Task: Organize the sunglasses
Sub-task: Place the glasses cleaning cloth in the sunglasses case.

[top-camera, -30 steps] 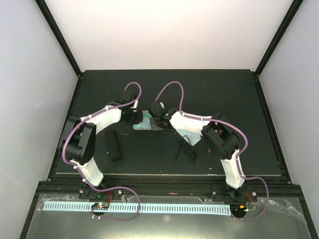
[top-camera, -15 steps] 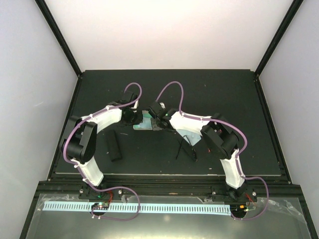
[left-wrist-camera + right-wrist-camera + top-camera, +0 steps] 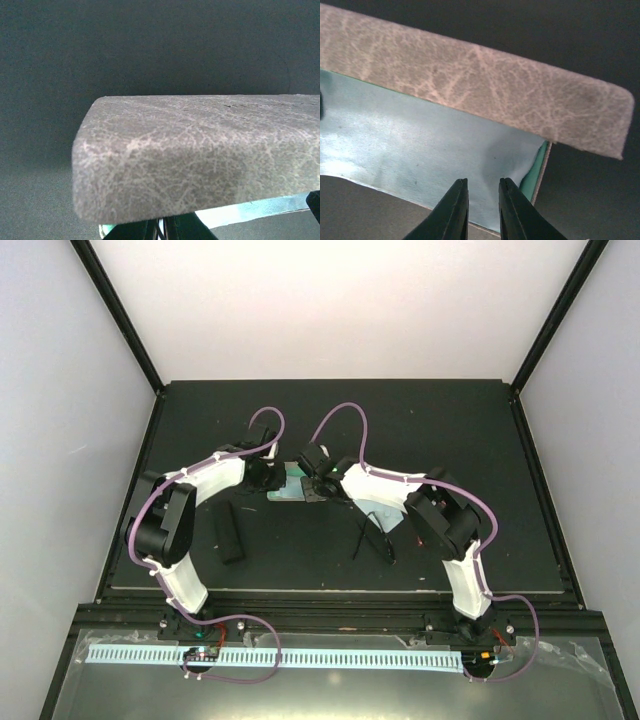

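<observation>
A beige case lies at mid-table, lined with a light blue cloth, its lid raised. My right gripper hangs over the cloth near the case's right end, slightly open and holding nothing. Coming from the left, my left gripper is shut against the lid, which hides its tips. Whether it pinches the lid I cannot tell. One thin-framed pair of sunglasses lies on the mat under my right arm. No pair shows in either wrist view.
A black oblong case lies on the mat left of centre, beside my left arm. The black mat ends at raised rails on both sides. White walls enclose the cell.
My right gripper's jaws have parted from shut to slightly open over the cloth. Both arms have barely shifted.
</observation>
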